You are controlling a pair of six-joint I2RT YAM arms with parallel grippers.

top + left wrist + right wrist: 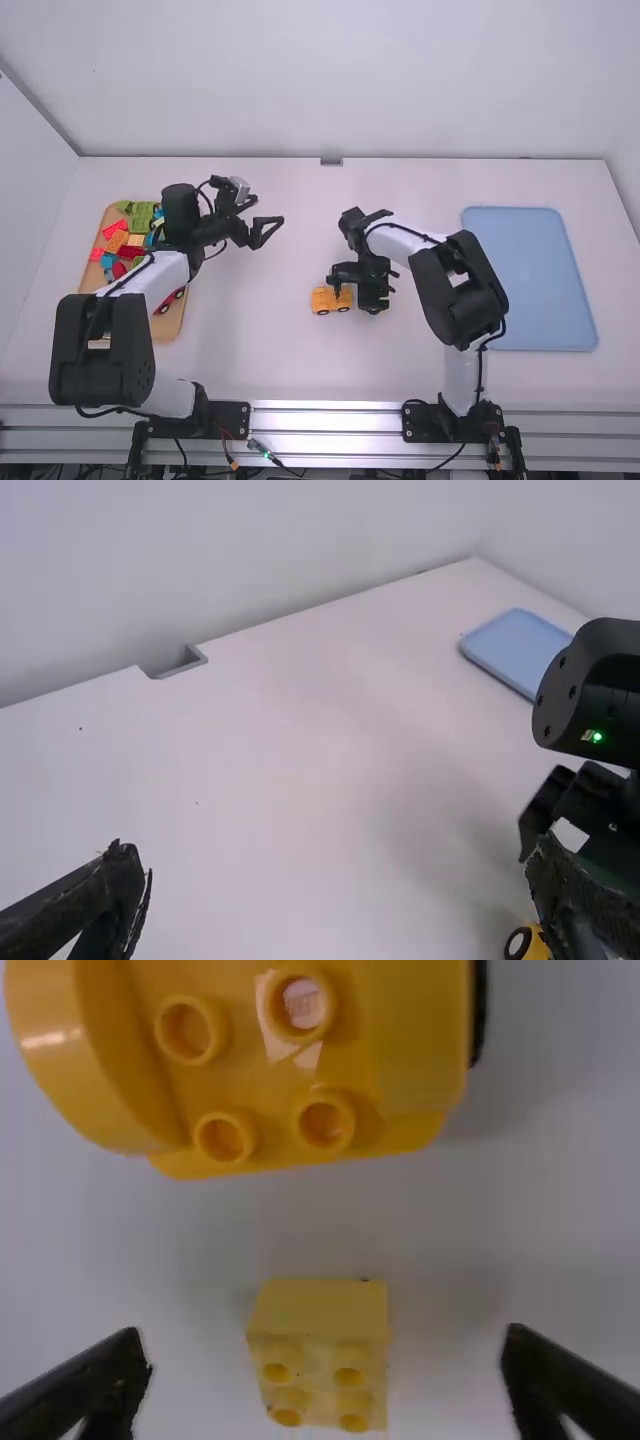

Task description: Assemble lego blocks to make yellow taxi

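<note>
My right gripper (362, 284) is low over the table beside the yellow car base (331, 300). In the right wrist view, the car base (320, 1055) shows its open studs and raised ends. A small yellow 2x2 brick (320, 1305) is on the table apart from it, seen in the gap of the open right gripper (325, 1370), with neither finger on it. The left gripper (268, 232) hangs open near the block tray. Nothing is between the fingers of the left gripper (340, 895) in its wrist view, where a wheel of the car base (527, 943) shows.
A wooden tray (172, 322) at the left holds several coloured blocks and a red wheeled piece, partly under the left arm. A blue tray (530, 280) lies at the right, beyond the right arm's elbow. Bare table (300, 190) lies between the arms.
</note>
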